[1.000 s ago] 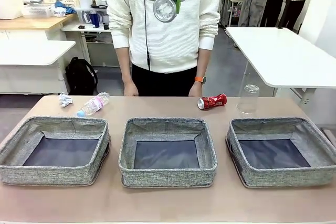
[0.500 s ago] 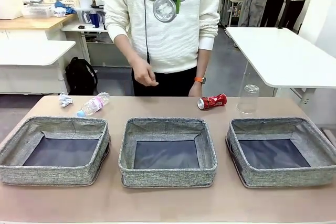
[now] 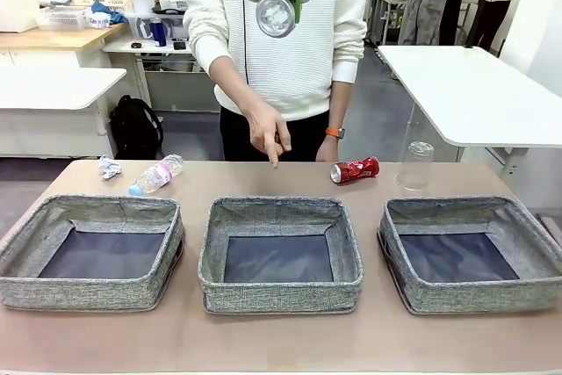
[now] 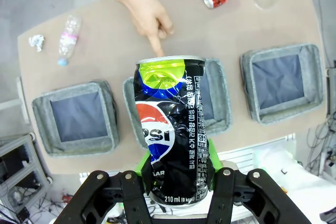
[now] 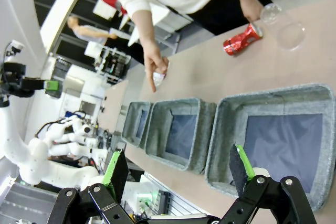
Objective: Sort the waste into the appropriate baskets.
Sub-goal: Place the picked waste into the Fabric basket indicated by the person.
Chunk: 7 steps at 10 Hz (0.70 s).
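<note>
Your left end effector (image 4: 178, 174) holds the Pepsi can (image 4: 170, 129) high over the desk (image 3: 378, 186) — the right end effector (image 5: 178, 161) is wide and empty. A hand (image 3: 268, 129) points to the middle basket (image 3: 281, 292); next you should probably lower the can there and release.

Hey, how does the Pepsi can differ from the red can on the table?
The Pepsi can is mostly black and clamped in the left gripper above the table; the red can lies on its side on the table. The Pepsi can is only dented, the red can badly crushed. Both are drink cans.
</note>
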Each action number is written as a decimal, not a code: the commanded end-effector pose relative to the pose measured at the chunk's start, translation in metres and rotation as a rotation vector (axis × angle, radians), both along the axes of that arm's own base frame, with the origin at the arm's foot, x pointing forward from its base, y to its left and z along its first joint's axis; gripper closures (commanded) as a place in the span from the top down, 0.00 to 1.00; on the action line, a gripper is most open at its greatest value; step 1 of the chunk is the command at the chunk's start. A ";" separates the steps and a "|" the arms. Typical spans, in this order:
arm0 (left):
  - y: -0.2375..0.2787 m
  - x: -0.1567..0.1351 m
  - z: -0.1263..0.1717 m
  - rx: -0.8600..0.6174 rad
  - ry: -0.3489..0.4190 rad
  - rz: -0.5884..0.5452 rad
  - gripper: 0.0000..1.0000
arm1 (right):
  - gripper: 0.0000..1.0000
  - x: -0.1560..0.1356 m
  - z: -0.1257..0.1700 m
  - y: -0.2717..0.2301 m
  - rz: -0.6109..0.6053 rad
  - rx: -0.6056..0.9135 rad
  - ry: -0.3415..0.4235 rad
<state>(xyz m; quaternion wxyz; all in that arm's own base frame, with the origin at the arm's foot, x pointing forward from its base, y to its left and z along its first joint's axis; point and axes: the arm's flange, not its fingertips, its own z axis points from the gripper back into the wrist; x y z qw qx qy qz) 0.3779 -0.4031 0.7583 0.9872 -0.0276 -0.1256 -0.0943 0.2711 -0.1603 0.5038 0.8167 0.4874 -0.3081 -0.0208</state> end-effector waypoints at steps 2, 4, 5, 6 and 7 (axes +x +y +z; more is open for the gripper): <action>0.007 -0.005 -0.004 -0.016 -0.003 0.003 0.41 | 1.00 0.003 0.002 0.001 0.003 0.010 -0.036; 0.007 -0.005 -0.004 -0.016 -0.003 0.003 0.41 | 1.00 0.003 0.002 0.001 0.003 0.010 -0.036; 0.007 -0.005 -0.004 -0.016 -0.003 0.003 0.41 | 1.00 0.003 0.002 0.001 0.003 0.010 -0.036; 0.007 -0.005 -0.004 -0.016 -0.003 0.003 0.41 | 1.00 0.003 0.002 0.001 0.003 0.010 -0.036; 0.000 0.000 0.000 0.000 0.000 0.000 0.41 | 1.00 0.003 0.002 0.001 0.003 0.010 -0.036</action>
